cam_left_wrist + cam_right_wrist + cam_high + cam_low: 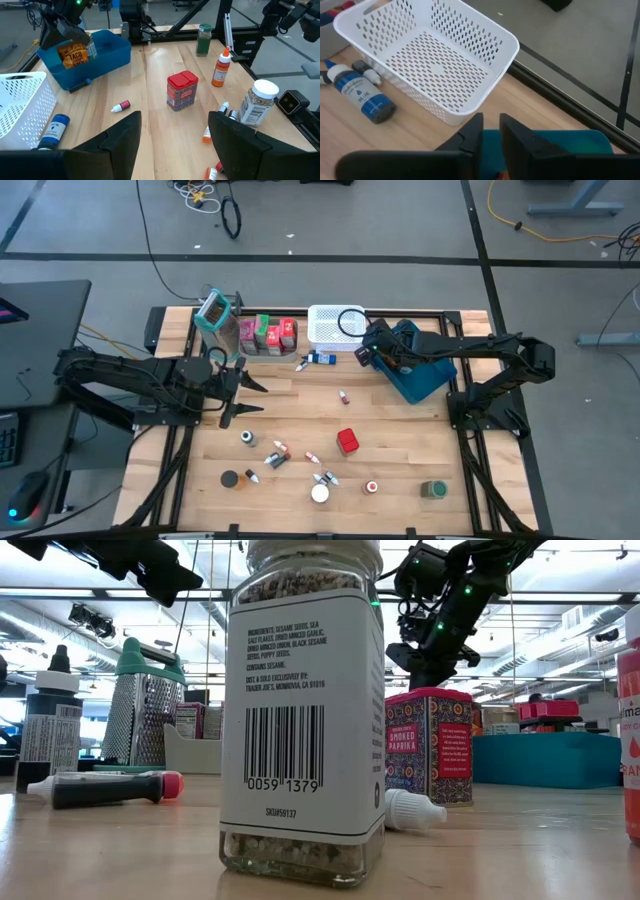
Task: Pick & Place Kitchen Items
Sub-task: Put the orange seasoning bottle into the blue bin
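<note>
My right gripper (368,350) (491,120) hangs over the far left corner of the blue tray (415,370), its fingers a narrow gap apart with nothing showing between their tips. Right below it an orange-labelled taco packet (75,52) sits tilted inside the tray. My left gripper (252,398) (175,117) waits open at the table's left, holding nothing. Loose kitchen items stand on the table: a red paprika can (347,441), a white-lidded seasoning jar (320,493), a green jar (433,490) and small tubes (275,455). My right gripper stands just above the taco packet's top (82,42), slanting down from the table's right. Its own dark fingers cover the place where they would meet, so I cannot tell whether a finger touches the packet.
The white mesh basket (335,325) (430,60) stands beside the tray at the far edge, with a blue bottle (322,359) lying in front of it. Cartons (268,333) and a grater (215,315) fill the far left. Bare wood (400,440) shows in the middle right.
</note>
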You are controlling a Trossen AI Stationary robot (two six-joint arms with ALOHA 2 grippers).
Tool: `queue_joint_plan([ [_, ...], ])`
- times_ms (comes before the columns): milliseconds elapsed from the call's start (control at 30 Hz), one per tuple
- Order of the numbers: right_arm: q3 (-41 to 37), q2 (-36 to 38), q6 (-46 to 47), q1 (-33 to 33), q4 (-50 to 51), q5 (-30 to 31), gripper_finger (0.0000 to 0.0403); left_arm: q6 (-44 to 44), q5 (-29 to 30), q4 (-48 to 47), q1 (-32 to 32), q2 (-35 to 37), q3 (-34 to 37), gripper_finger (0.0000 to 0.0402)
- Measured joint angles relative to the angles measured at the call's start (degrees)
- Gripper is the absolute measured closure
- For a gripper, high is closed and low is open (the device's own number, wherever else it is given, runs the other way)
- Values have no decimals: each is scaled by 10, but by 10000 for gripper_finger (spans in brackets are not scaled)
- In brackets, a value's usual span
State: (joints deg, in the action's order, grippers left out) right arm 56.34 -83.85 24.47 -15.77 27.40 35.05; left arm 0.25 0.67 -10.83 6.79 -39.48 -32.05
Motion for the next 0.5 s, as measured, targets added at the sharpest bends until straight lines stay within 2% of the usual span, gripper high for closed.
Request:
queue_joint_plan([
  [167, 0, 0, -39, 0, -78, 1, 284, 4, -42, 0, 0, 0, 0, 162],
  [333, 0, 0, -130, 1, -231, -3, 254, 0, -159, -2, 10, 0, 0, 162],
  [400, 0, 0, -164, 1, -286, -19, 246, -9, -194, 0, 28, 0, 0, 162],
  [500, 0, 0, -194, 2, -348, -74, 238, -26, -187, 5, 76, -3, 0, 162],
])
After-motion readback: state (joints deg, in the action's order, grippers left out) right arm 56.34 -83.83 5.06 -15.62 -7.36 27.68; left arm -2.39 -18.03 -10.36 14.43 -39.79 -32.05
